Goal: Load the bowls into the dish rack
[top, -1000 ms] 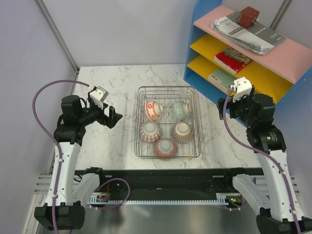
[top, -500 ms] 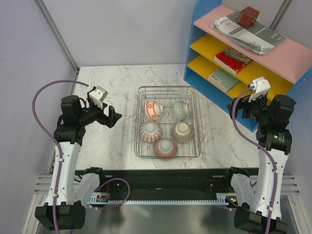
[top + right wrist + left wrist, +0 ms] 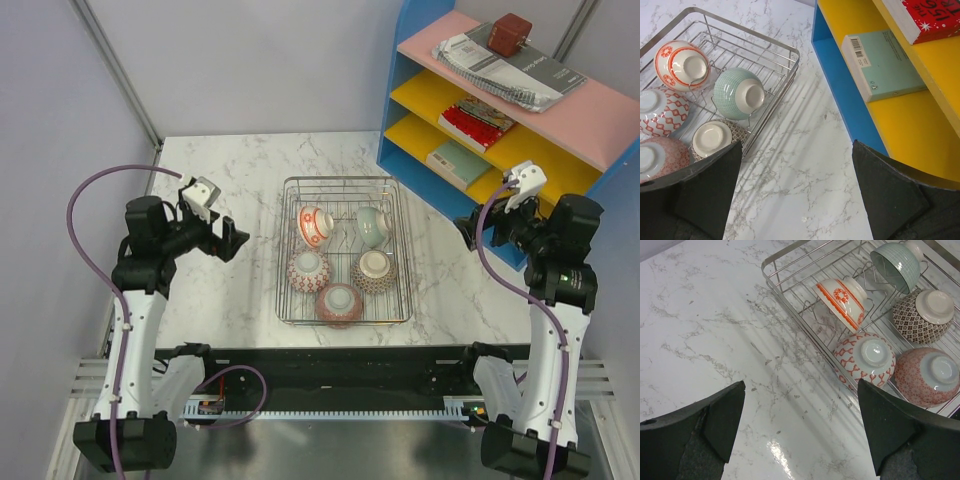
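The silver wire dish rack [image 3: 338, 181] stands mid-table and holds several bowls. In its back row are a red-orange one [image 3: 315, 224] and a pale teal one [image 3: 372, 224]; a red-patterned one [image 3: 309, 268], a dark-patterned one [image 3: 374, 268] and a pink speckled one [image 3: 339, 302] lie nearer. My left gripper [image 3: 235, 240] hovers left of the rack, open and empty. My right gripper [image 3: 468, 228] hangs open and empty between the rack and the shelf. The left wrist view shows the gripper [image 3: 800, 385] over bare marble, the rack [image 3: 771, 280] beyond. Bare marble also lies under the right gripper [image 3: 797, 145], beside the rack [image 3: 790, 50].
A blue shelf unit [image 3: 400, 130] with pink and yellow shelves stands at the back right, close to my right arm. It holds books [image 3: 478, 122], a notebook and a dark red box [image 3: 510, 35]. A teal book [image 3: 882, 65] lies on the lowest yellow shelf.
The right arm has swung out to the right, away from the rack, then turned its gripper slightly. The left arm and the bowls have not moved.
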{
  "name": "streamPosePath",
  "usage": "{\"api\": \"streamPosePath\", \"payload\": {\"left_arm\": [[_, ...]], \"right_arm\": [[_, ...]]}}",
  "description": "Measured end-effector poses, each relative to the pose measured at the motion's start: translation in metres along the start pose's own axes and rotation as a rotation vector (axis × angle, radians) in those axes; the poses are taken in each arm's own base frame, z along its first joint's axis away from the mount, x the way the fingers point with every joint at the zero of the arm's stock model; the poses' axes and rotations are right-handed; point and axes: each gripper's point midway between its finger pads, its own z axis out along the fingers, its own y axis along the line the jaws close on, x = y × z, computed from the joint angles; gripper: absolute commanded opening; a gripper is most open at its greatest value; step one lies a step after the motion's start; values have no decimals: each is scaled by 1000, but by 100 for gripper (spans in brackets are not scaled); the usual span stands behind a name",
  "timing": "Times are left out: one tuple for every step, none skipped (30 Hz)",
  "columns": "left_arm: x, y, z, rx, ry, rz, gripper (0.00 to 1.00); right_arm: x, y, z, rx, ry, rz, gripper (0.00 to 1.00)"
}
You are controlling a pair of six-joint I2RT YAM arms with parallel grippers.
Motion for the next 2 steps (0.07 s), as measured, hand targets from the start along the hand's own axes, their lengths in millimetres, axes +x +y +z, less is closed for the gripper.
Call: {"api": "streamPosePath", "payload": {"left_arm": [[1, 0, 0, -1, 1, -1, 100], [1, 1, 0, -2, 2, -2, 100]], "right_arm": [[0, 1, 0, -4, -1, 0, 98], [0, 1, 0, -7, -2, 1, 98]]}}
